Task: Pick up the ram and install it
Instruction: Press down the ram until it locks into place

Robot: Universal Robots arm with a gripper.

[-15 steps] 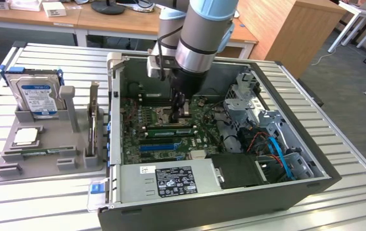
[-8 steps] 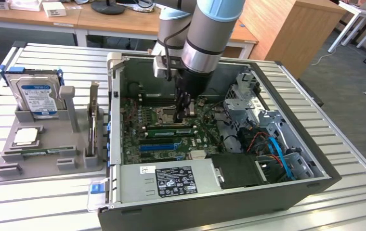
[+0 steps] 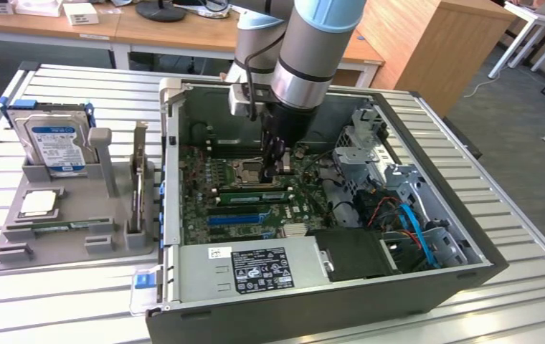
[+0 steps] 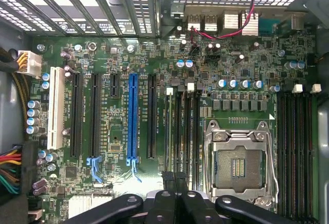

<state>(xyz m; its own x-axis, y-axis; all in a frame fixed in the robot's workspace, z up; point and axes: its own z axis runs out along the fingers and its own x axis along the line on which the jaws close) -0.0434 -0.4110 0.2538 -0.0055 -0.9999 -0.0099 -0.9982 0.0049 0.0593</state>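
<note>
The ram [image 3: 253,193], a thin green stick with a pale label, stands on edge in a memory slot of the motherboard [image 3: 206,208] inside the open computer case. From the wrist view it is a thin pale line [image 4: 168,131] in the slot beside the empty CPU socket [image 4: 239,165]. My gripper [image 3: 272,174] reaches straight down into the case with its dark fingers together, just above one end of that stick. The same gripper [image 4: 174,179] hangs over the near end of the memory slots. I cannot tell whether it touches the stick.
A grey tray [image 3: 9,247] on the exterior view's left holds a hard drive [image 3: 57,143], an upright expansion card [image 3: 138,186], a processor [image 3: 40,203] and another green stick [image 3: 60,226]. Drive cages and blue cables [image 3: 411,222] crowd the case's right side. A power supply [image 3: 253,269] fills its front.
</note>
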